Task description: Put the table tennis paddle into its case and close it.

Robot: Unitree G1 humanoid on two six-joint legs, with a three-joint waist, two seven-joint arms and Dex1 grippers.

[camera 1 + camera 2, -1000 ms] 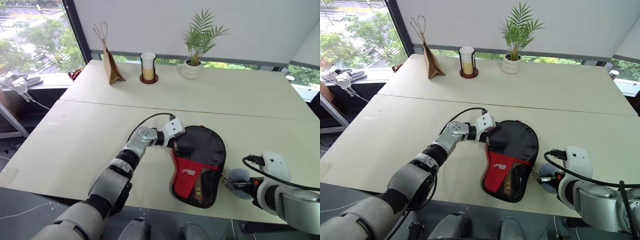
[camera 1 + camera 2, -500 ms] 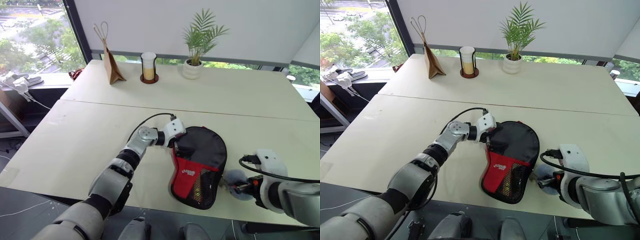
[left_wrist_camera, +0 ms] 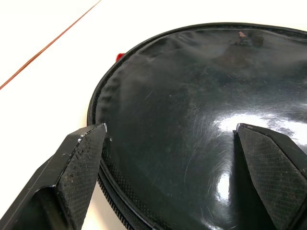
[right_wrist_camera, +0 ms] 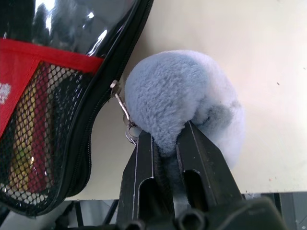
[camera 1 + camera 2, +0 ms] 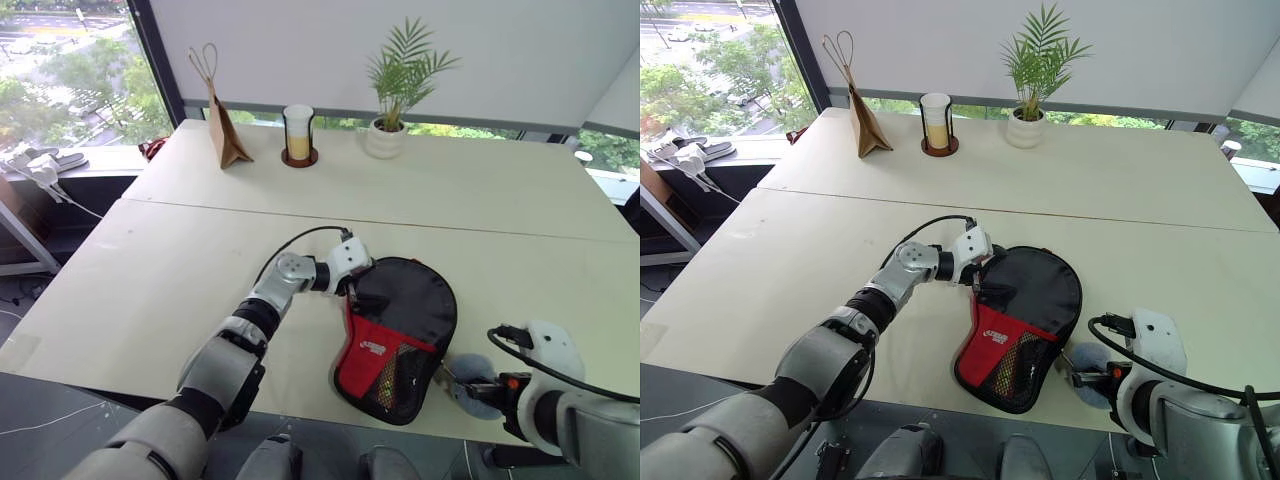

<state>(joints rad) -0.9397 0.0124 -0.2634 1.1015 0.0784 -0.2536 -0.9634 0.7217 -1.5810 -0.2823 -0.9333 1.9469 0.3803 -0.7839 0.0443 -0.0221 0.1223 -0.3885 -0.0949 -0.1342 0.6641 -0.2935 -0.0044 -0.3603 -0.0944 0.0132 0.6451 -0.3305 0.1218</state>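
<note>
The case (image 5: pixel 400 335) lies flat near the front edge of the table (image 5: pixel 180 260), round black end away from me, red mesh pocket end nearest. I judge I'm in the closing step: my right gripper (image 4: pixel 165 143) is clenched on the grey-blue plush pom-pom (image 4: pixel 184 103) that hangs by a small metal clip (image 4: pixel 122 112) from the zipper edging on the case's right side, so the plush serves as the zip pull. My left gripper (image 3: pixel 170 139) has its fingers spread wide, one on the case's near rim and one on its glossy black top, pinning it without clamping.

The next move, as I read it, calls for drawing the plush along the seam while the left gripper steadies the case against the drag.

I can't see the paddle itself; presumably it's inside. How far the zip has run is hard to make out, and the far seam is hidden.
</note>
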